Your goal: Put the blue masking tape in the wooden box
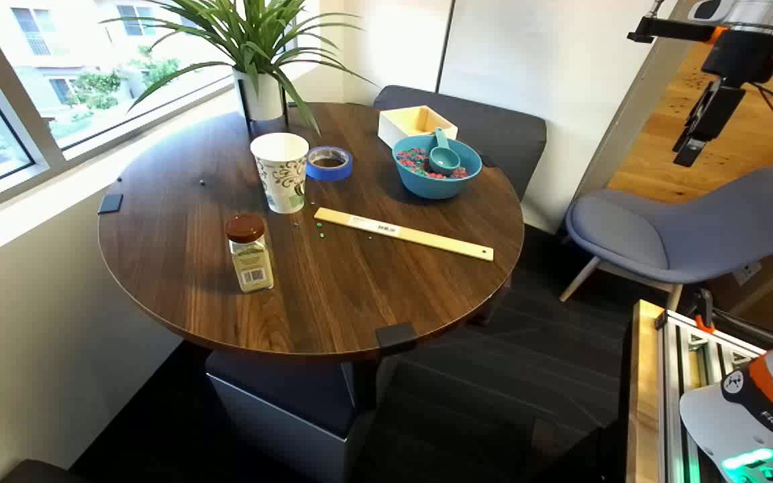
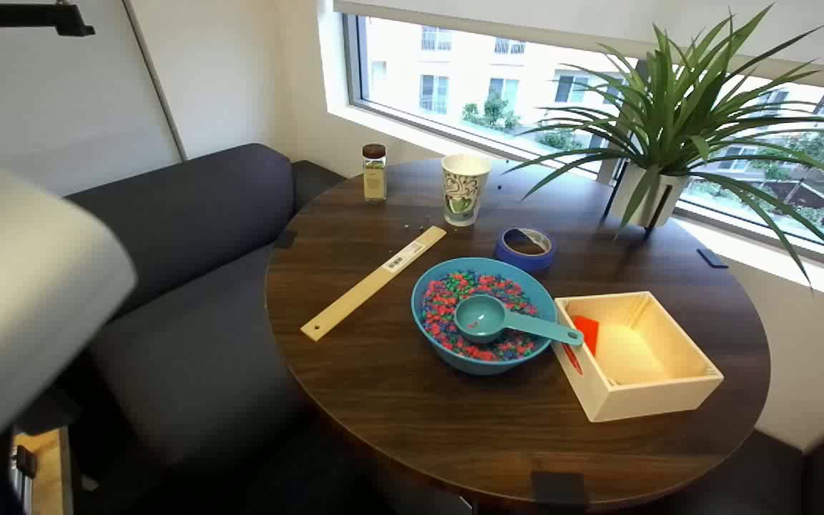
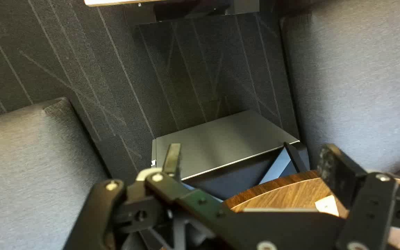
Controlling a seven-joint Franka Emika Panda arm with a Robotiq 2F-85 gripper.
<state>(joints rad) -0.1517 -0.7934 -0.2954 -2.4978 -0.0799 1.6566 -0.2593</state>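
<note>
Black two-fingered pincer (image 3: 251, 152): jaws apart, nothing held. Flat blue masking-tape ring (image 1: 329, 174) lies on the round brown wood-grain surface (image 1: 353, 295), near the patterned white cup (image 1: 281, 176); in an exterior view, well left of and below the pincer.

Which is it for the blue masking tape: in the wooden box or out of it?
Out. In both exterior views, the blue masking tape lies flat on the table, apart from the wooden box.
</note>
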